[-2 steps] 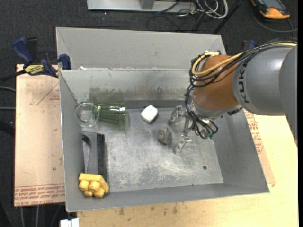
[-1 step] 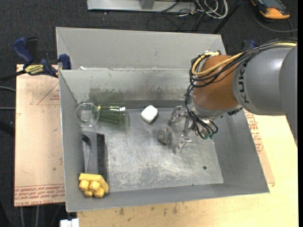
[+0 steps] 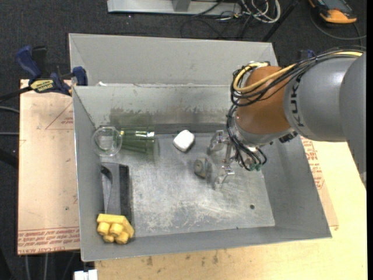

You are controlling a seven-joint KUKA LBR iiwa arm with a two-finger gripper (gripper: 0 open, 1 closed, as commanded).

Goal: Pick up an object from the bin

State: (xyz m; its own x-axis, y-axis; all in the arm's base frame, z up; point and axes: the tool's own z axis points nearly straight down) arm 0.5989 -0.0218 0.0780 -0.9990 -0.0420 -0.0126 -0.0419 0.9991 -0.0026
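My gripper [image 3: 221,159] hangs low over the middle right of the bin, fingers spread and open, nothing between them. Just to its left, on the bin floor, lies a small grey round thing [image 3: 202,168], close to the fingertips but outside them. A white block [image 3: 184,140] lies a little further back and to the left.
A clear glass with a green inside [image 3: 125,142] lies on its side at the back left. A dark grey flat tool [image 3: 115,188] lies along the left wall, with a yellow knobbly toy [image 3: 115,228] at its front end. The arm reaches in from the right.
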